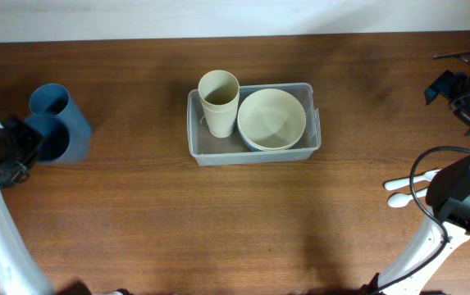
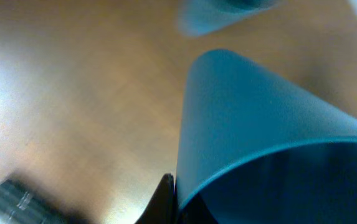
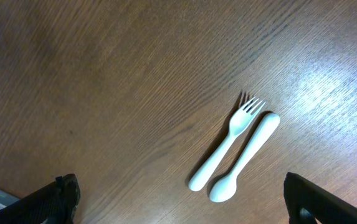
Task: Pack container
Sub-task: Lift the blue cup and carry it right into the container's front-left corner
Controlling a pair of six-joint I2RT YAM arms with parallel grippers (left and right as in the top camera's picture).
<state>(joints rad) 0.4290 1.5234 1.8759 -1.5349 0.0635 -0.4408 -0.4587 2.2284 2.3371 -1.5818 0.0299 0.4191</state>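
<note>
The clear container (image 1: 198,152) stands mid-table and holds an upright cream cup (image 1: 218,100) at its left and a cream bowl (image 1: 271,119) at its right. My left gripper (image 1: 23,143) is at the far left, shut on the rim of a blue cup (image 1: 50,139). In the left wrist view one finger (image 2: 164,199) presses on that blue cup's (image 2: 259,118) outer wall. A second blue cup (image 1: 54,102) stands just behind it. My right gripper (image 3: 190,205) is open above a white fork (image 3: 225,146) and a white spoon (image 3: 247,155), touching neither.
The fork and spoon (image 1: 403,191) lie side by side on the wooden table at the right, next to the right arm (image 1: 456,192). Dark cabling and hardware (image 1: 464,82) sit at the far right edge.
</note>
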